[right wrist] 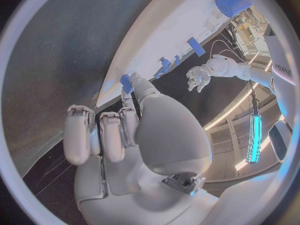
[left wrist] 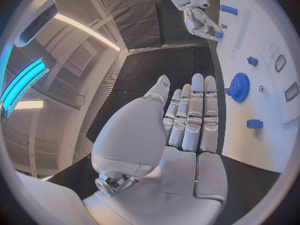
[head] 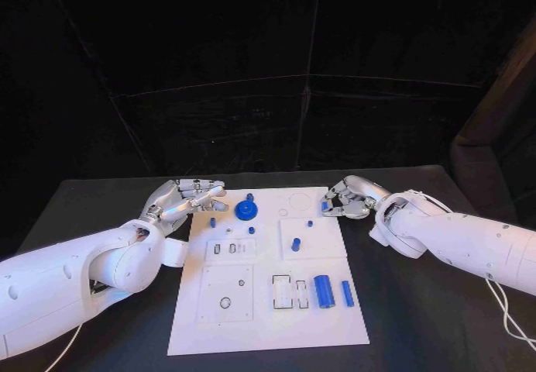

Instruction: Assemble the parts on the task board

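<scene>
The white task board [head: 268,329] lies in the middle of the black table. A blue gear [head: 245,210] [left wrist: 238,87] sits near its far edge. My left hand [head: 179,203] [left wrist: 187,120] hovers at the board's far left corner, just left of the gear, with its fingers straight and nothing in them. At the far right edge of the board, my right hand [head: 349,200] [right wrist: 125,130] pinches a small blue part [head: 326,207] [right wrist: 125,81] between thumb and fingertip, its other fingers curled. The left wrist view also catches that right hand [left wrist: 201,21] with the part [left wrist: 218,34].
Loose on the board are a blue cylinder [head: 324,291], a blue bar [head: 348,293], a short peg [head: 296,244] and a small piece [head: 211,222]. White blocks [head: 282,291] stand near the cylinder. Black table [head: 424,333] surrounds the board; a dark curtain hangs behind.
</scene>
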### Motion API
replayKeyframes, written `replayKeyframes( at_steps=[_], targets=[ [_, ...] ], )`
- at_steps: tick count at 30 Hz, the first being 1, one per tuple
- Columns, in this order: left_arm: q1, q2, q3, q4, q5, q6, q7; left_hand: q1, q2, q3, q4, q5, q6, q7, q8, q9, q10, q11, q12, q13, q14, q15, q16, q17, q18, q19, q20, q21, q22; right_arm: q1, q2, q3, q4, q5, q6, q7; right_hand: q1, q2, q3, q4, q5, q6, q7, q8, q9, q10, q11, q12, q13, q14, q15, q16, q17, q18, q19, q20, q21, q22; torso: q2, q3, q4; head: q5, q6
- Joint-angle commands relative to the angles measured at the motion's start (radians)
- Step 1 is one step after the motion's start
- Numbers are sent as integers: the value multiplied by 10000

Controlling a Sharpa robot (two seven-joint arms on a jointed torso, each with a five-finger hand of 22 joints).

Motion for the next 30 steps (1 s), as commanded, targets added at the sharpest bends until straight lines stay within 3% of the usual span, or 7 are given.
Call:
replayKeyframes(
  at_steps=[1,7,8,16,19,23,30],
  targets=[
    [12,-26,7,44,-31,55,29,11,119,12,-64,19,79,-5,-67,-3,62,13,-70,-9,21,-11,-31,9,133,56,24,-44,-17,20,-119,7,240,-176,-795,-181,2,198,140,-28,6,107,-3,37,12,6,-70,14,950,831,-82,41,1717,-209,52,-70,38,275,-16,-21,-4,29,-6],
    [14,-41,7,53,-31,37,31,11,119,12,-64,19,79,-5,-67,-3,62,13,-70,-9,21,-11,-31,9,133,56,24,-44,-17,62,-356,22,1043,-215,-1161,-484,-31,210,221,-44,14,119,-8,32,3,19,-74,28,963,837,-90,52,1747,-214,63,-80,47,295,-44,-33,-4,46,8],
    [14,-44,7,54,-31,36,31,11,119,12,-64,19,79,-5,-67,-3,62,13,-70,-9,21,-11,-31,9,133,56,24,-44,-17,85,-373,24,1206,-219,-1186,-562,-64,208,250,-41,14,118,-6,25,-3,21,-74,27,964,837,-92,51,1744,-215,67,-84,50,302,-41,-19,-2,52,7],
    [17,-33,7,-9,-30,43,44,12,120,14,-74,19,77,-2,-78,-6,60,16,-85,-12,21,-10,-40,16,132,57,23,-46,-20,292,-98,32,2154,-465,-1124,-1387,-242,156,392,-37,-69,83,7,-28,-34,8,-65,-9,940,832,-89,40,1722,-214,66,-91,45,292,-159,-101,15,107,-30],
    [19,-27,8,-36,-30,49,51,13,122,16,-75,19,78,-3,-78,-6,62,16,-87,-12,21,-10,-42,17,132,57,22,-47,-20,324,157,32,2278,-604,-1069,-1654,-256,155,425,-45,-95,90,3,-29,-35,12,-66,-4,945,832,-89,39,1720,-216,69,-91,46,298,-200,-134,33,109,-56],
    [23,-13,8,-117,-30,55,67,13,133,21,-79,19,91,-13,-78,-4,77,11,-90,-11,24,-11,-47,23,132,59,22,-48,-22,349,841,28,2262,-976,-871,-1973,-258,158,484,-70,-106,97,-1,-33,-37,11,-71,-9,943,830,-92,35,1712,-213,65,-92,42,289,-257,-163,55,222,-116],
    [42,41,10,-254,-22,46,90,7,142,25,-83,19,110,-26,-78,-2,102,2,-95,-10,28,-14,-56,32,132,62,20,-50,-25,245,2030,6,2031,-1552,-527,-2205,-261,166,574,-110,-106,110,-3,-37,-39,25,-73,8,961,832,-95,37,1720,-215,70,-95,45,298,-304,-225,156,385,-211]
  ],
)
